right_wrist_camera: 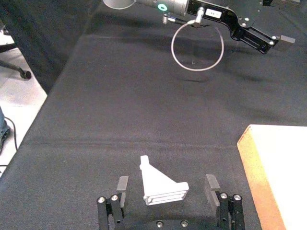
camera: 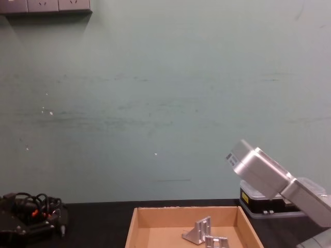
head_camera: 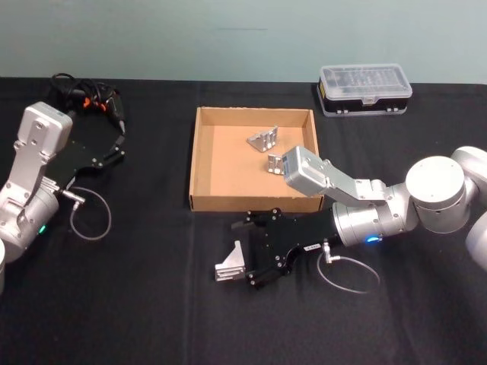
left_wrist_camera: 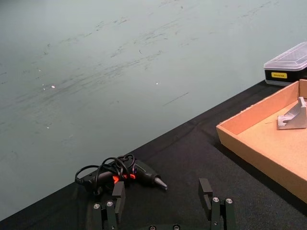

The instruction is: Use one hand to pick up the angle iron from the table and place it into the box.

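Head view, angle iron upright, jaws astride

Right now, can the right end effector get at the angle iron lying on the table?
Probably yes. The right end effector is open with the angle iron sitting between its fingers on the table, and nothing blocks them.

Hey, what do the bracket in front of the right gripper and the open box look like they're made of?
Angle iron: seemingly bare metal, probably aluminium, going by its pale silver matte sheen and ribbed face. Box: corrugated cardboard, tan and matte, with plain low walls. The right gripper has open fingers either side of the bracket.
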Motion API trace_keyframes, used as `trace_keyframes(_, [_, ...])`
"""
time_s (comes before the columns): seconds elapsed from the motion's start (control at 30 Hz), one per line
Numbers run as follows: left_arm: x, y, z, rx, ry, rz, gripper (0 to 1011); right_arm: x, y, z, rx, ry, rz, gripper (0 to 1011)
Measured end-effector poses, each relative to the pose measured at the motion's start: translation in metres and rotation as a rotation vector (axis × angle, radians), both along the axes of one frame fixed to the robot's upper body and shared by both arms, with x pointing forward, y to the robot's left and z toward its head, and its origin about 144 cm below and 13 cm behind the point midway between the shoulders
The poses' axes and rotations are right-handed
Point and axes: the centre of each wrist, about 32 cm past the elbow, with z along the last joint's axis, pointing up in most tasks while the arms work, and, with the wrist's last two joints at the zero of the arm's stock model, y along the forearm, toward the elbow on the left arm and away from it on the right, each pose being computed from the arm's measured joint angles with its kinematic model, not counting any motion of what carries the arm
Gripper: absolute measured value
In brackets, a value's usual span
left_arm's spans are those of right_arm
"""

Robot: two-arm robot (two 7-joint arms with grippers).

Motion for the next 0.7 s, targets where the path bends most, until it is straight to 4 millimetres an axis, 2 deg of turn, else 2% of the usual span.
trace_keyframes(0.7, [0.0, 0.0, 0.0, 0.0, 0.0, 0.0, 1000, 0.0065, 0.0045, -0.0064, -0.002, 0.021, 0.014, 1004])
